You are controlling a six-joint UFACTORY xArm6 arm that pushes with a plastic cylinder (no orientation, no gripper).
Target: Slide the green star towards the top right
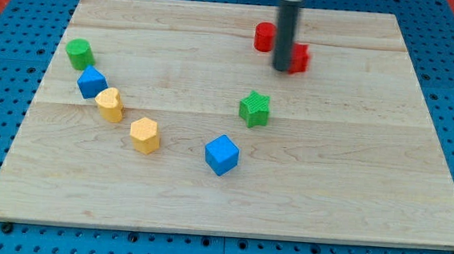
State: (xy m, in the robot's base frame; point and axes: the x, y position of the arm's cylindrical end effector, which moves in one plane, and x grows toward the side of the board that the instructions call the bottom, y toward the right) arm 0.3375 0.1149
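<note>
The green star (254, 109) lies a little right of the board's middle. My tip (283, 68) stands above it and slightly to its right, apart from it, between two red blocks. The red block (264, 37) at the tip's upper left looks round. The other red block (298, 58) is half hidden behind the rod on its right. A blue cube (222, 155) lies below and left of the star.
On the view's left, a green cylinder (80, 53), a blue block (92, 81), a yellow block (110, 104) and a second yellow block (145, 135) form a line curving down to the right. The wooden board (366, 201) lies on a blue pegboard.
</note>
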